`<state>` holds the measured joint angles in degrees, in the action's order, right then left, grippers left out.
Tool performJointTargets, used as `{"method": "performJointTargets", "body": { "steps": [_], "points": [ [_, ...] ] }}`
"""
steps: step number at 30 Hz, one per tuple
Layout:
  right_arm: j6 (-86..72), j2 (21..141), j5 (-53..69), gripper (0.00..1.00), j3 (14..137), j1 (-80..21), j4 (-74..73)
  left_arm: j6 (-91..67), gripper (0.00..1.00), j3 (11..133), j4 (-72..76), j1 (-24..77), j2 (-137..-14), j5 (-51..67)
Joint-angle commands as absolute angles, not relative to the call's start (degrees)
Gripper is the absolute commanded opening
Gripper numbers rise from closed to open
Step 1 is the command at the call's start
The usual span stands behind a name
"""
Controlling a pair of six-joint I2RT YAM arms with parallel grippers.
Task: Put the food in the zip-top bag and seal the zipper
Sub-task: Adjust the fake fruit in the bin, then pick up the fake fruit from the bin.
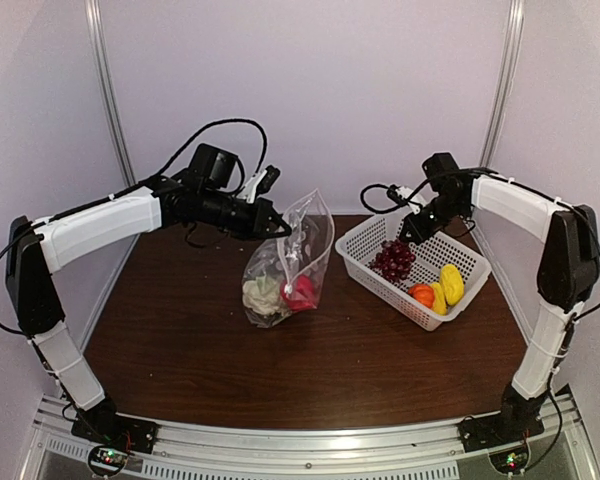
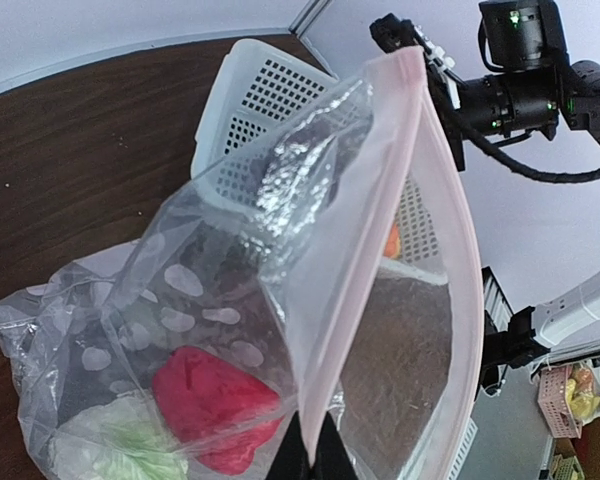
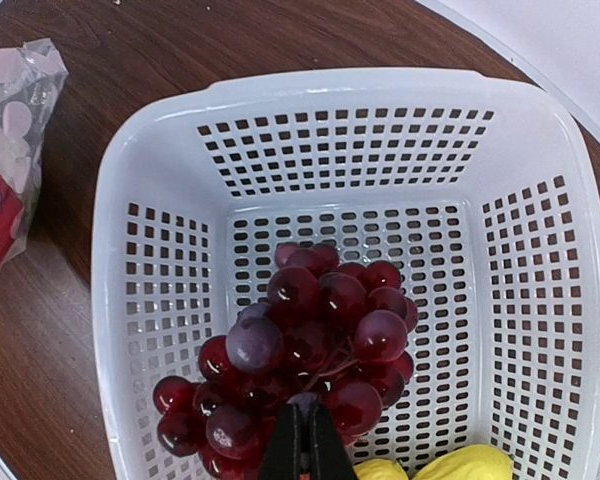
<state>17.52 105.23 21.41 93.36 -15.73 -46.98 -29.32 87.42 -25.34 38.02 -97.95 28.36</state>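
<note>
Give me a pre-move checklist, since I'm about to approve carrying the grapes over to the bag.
1. Left gripper pinching the mouth edge of the zip-top bag: ok.
2. Bag mouth gaping open: ok.
3. Right gripper shut on the grape bunch: not yet.
4. Bunch lifted clear of the basket rim: not yet.
5. Bag already holds the cauliflower and red pepper: ok.
</note>
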Motion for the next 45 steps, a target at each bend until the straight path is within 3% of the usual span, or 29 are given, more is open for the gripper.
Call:
{"method": "performJointTargets", "body": {
  "steps": [1,4,6,9,13,17,23,37,38,43,45],
  "points": [
    [17.08,109.59,14.48,0.00,93.91,-15.43,-47.53,-29.97,0.00,87.11,-23.38,37.97,-98.39,29.44],
    [15.76,111.78,11.92,0.04,94.92,-15.21,-47.94,-29.99,0.00,86.71,-23.38,37.97,-98.11,29.37],
    [15.13,112.13,12.08,0.28,95.02,-15.21,-47.74,-29.97,0.00,86.45,-23.38,37.97,-97.92,29.37],
    [14.09,112.22,15.04,0.48,94.56,-15.19,-47.37,-29.86,0.00,86.23,-23.38,37.97,-97.87,29.25],
    [11.14,113.20,12.91,0.65,93.64,-15.21,-46.76,-29.88,0.00,86.37,-23.29,37.97,-98.21,29.26],
    [8.07,112.71,7.80,0.72,92.18,-15.00,-45.01,-29.97,0.00,86.56,-23.38,37.97,-98.59,29.42],
    [4.00,113.57,6.77,0.65,89.66,-13.48,-43.23,-29.88,0.00,86.40,-23.38,37.97,-98.74,29.43],
    [3.18,121.42,5.17,0.64,89.92,-11.93,-43.75,-30.12,0.00,85.70,-23.64,37.99,-98.46,29.27],
    [3.24,121.65,5.28,0.61,90.01,-11.81,-43.69,-30.14,0.00,85.69,-23.64,37.97,-98.45,29.27],
    [4.03,121.96,8.36,0.17,90.44,-11.60,-43.51,-30.72,0.00,85.20,-23.29,37.97,-98.68,29.27],
    [3.96,120.79,9.24,0.05,90.67,-11.60,-43.35,-30.97,0.00,85.08,-23.13,37.97,-98.78,29.40]
  ]
}}
